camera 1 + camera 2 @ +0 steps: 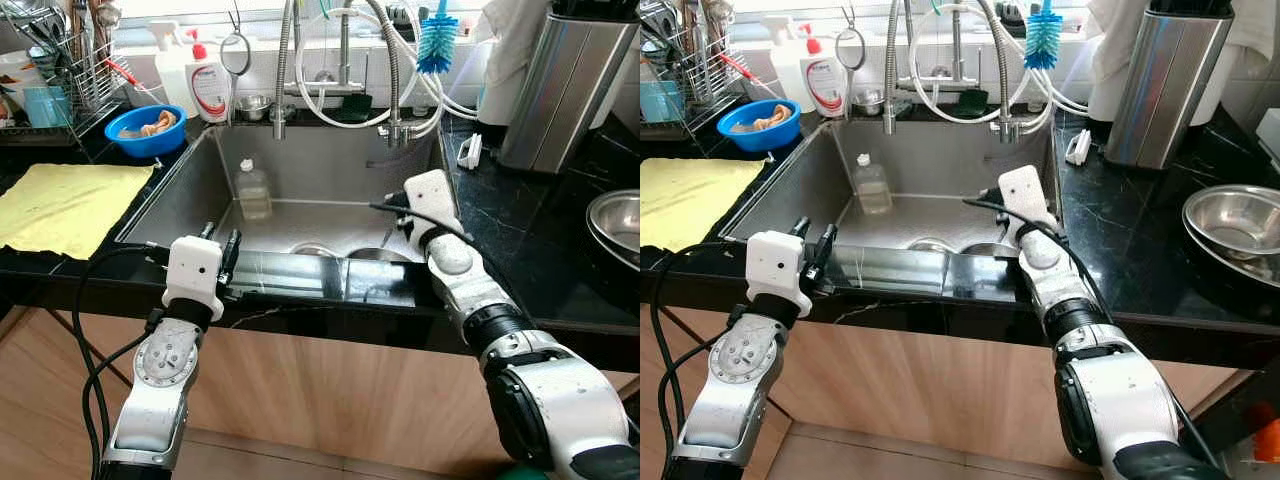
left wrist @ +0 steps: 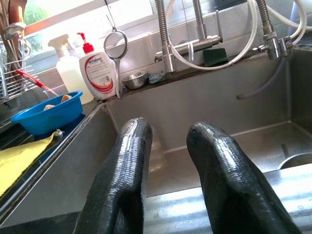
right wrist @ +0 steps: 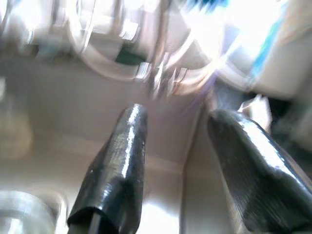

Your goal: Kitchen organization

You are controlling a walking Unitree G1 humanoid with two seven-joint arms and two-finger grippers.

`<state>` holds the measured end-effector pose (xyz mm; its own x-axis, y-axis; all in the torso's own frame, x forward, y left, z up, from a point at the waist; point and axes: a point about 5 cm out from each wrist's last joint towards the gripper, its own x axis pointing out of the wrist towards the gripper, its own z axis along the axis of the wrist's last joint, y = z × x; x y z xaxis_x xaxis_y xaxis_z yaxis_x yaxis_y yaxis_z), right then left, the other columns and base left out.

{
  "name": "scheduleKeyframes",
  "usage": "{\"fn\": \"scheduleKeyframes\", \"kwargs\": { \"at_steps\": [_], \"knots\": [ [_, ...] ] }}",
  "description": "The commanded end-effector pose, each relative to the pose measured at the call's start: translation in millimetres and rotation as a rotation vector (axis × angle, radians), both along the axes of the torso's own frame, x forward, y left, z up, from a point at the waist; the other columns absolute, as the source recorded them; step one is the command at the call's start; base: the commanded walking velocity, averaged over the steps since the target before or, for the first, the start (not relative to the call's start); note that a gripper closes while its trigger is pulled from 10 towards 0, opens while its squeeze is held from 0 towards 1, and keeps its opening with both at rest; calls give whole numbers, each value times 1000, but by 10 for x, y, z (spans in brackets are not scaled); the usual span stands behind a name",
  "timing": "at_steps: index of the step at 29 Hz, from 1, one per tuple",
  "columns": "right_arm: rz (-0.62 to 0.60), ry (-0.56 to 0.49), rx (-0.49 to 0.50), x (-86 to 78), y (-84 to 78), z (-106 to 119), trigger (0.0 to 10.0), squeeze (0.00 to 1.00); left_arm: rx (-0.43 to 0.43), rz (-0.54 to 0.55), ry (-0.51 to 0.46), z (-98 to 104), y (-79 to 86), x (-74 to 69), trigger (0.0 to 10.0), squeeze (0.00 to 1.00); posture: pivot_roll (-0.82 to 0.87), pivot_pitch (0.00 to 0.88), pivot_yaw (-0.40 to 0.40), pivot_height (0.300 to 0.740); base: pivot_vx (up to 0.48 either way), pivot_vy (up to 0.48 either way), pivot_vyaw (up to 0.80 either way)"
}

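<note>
while left gripper [image 2: 165,146] gapes empty at sink [image 1: 180,195] rim, right gripper [image 3: 180,161] spread inside.

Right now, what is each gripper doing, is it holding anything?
Left gripper: open, empty, at the sink's front edge.
Right gripper: open, empty, over the sink.

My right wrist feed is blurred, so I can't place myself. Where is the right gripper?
Observer: The right gripper hangs over the sink, near its right wall, fingers open.
Operator: Anything inside the sink?
Observer: A clear bottle stands upright by the back wall, towards the left.
Operator: And the left gripper?
Observer: The left gripper is at the sink's front edge, open and holding nothing.
</note>
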<state>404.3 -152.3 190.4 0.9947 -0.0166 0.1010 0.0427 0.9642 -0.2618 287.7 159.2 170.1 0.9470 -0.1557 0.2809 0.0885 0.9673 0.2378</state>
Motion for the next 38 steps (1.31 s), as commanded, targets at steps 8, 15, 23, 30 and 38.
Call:
{"fn": "scheduleKeyframes", "kwargs": {
  "at_steps": [8,15,23,30,38],
  "knots": [
    [-13,-234,122,-301,-46,234,10000,0,-16,16,-18,35,10,23,10000,0,-94,0,93,740,0,0,0],
    [42,-294,147,-677,44,193,10000,0,-52,32,-41,41,-34,24,10000,0,-127,0,101,740,0,0,0],
    [97,-288,149,-1059,162,123,10000,0,-75,16,-48,45,-129,1,10000,0,-136,0,100,740,0,0,0],
    [-140,-121,79,-887,-245,97,10000,0,-72,12,-49,63,-130,48,10000,0,-135,0,94,740,0,0,0],
    [-152,0,135,-709,-405,171,10000,0,-67,5,-37,53,-137,68,10000,0,-146,0,102,740,0,0,0]
  ]
}}
